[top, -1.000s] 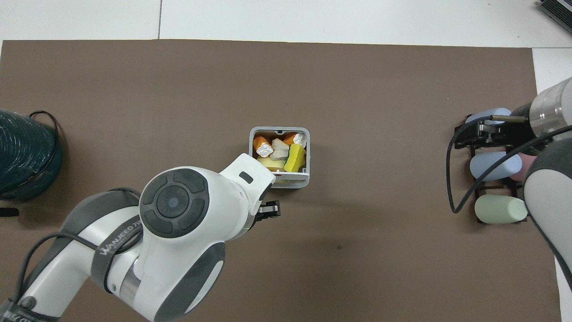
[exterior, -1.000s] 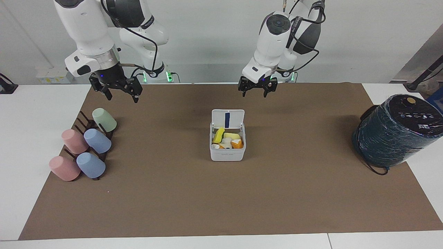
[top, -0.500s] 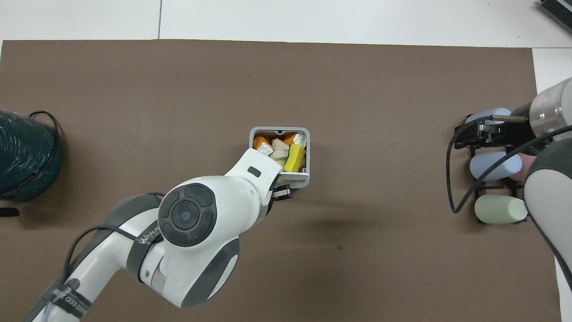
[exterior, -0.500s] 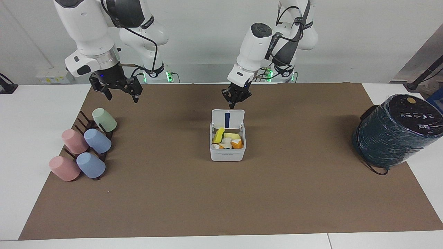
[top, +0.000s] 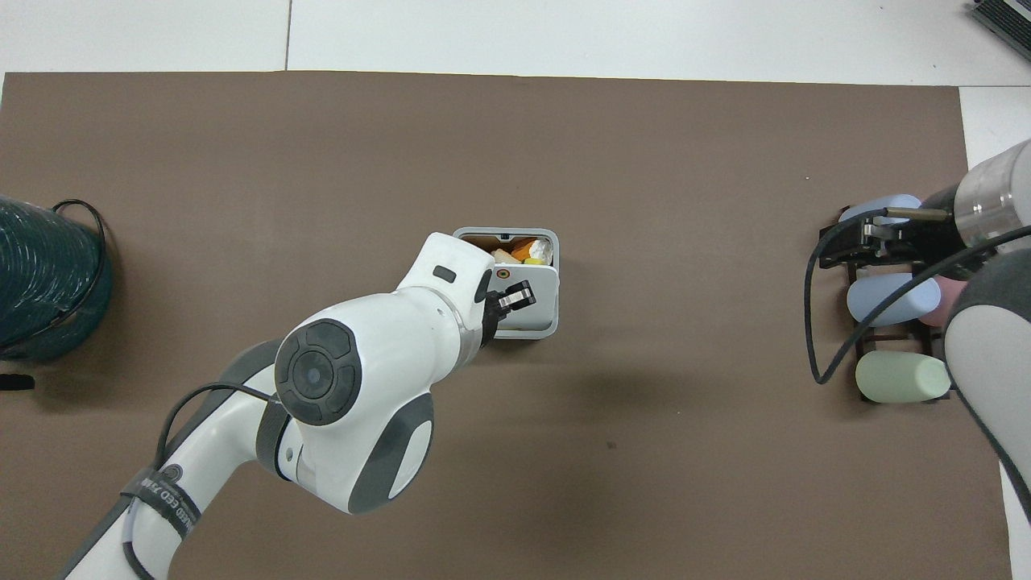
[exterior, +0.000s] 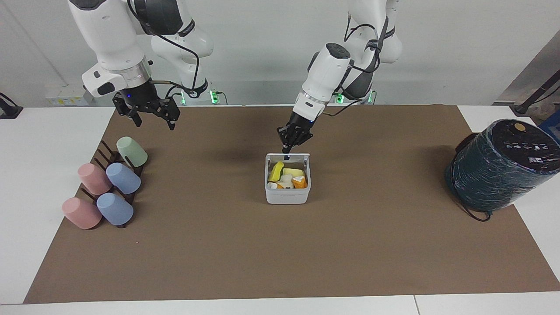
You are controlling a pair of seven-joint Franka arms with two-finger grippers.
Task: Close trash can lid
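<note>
The small white trash can [exterior: 287, 194] stands mid-mat, filled with yellow, orange and white scraps. It also shows in the overhead view [top: 552, 242]. Its lid [exterior: 295, 155] is tipped about halfway down over the opening. The lid's outer face with the orange dot shows from above [top: 536, 310]. My left gripper [exterior: 286, 148] is shut, and its tip presses on the lid's raised edge. From above it lies over the lid [top: 515, 298]. My right gripper [exterior: 148, 114] is open and waits in the air over the cup rack.
A dark rack with several pastel cups [exterior: 109, 183] lies at the right arm's end of the brown mat [exterior: 218, 262]. A large dark teal cylinder [exterior: 503, 166] with a cable stands at the left arm's end.
My left gripper has come down from above the mat onto the upright lid and pushed it forward, so the lid now tilts over the can. The right arm has not moved.
</note>
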